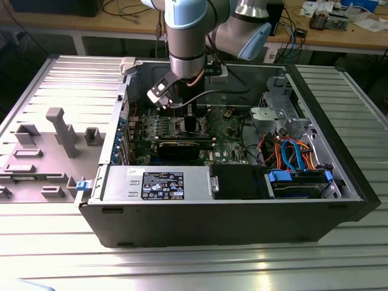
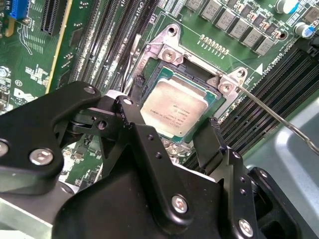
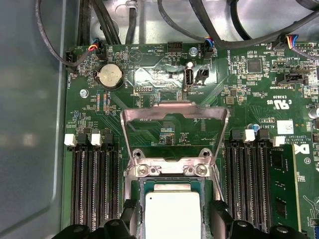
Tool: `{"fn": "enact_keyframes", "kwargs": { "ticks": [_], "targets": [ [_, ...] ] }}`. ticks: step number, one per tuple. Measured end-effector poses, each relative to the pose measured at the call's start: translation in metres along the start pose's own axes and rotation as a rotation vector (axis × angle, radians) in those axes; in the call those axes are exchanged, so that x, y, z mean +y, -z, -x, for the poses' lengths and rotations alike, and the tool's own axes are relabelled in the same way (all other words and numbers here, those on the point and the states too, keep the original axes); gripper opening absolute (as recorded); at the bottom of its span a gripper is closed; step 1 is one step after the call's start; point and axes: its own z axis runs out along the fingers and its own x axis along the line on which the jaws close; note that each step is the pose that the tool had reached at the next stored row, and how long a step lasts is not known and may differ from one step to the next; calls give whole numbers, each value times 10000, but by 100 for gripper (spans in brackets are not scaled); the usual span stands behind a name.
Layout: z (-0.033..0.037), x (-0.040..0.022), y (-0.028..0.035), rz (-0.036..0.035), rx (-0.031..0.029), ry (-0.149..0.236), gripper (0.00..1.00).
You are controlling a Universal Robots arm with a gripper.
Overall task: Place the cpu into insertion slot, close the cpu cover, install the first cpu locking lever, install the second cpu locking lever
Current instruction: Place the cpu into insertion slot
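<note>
Tool (image 2: 168, 119) released, jaws spread, one black finger (image 2: 134, 124) on each side of the cpu (image 2: 182, 107). Narrow gaps show and nothing is gripped. Cpu lies flat in the insertion slot (image 2: 192, 74), metal top up. Cpu cover (image 3: 169, 110) is swung back on its hinge, open beyond the chip. Thin wire lever (image 2: 279, 119) runs out from a slot corner. Black memory slots (image 3: 92, 184) flank the socket, close to the fingers. Further out: coin battery (image 3: 109, 75), cables (image 3: 107, 22). Exterior view: arm (image 1: 188, 36) reaches down into open computer case (image 1: 242, 224) on ribbed tabletop (image 1: 182, 267).
</note>
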Motion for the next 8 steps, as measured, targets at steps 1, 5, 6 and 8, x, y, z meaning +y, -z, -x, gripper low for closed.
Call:
{"fn": "enact_keyframes", "kwargs": {
  "ticks": [1,5,6,8],
  "targets": [
    [0,1,12,0,1,0,68],
    [0,8,77,-1,0,0,68],
    [0,8,86,-3,1,-1,68],
    [-1,11,116,-5,1,-1,68]
  ]
}}
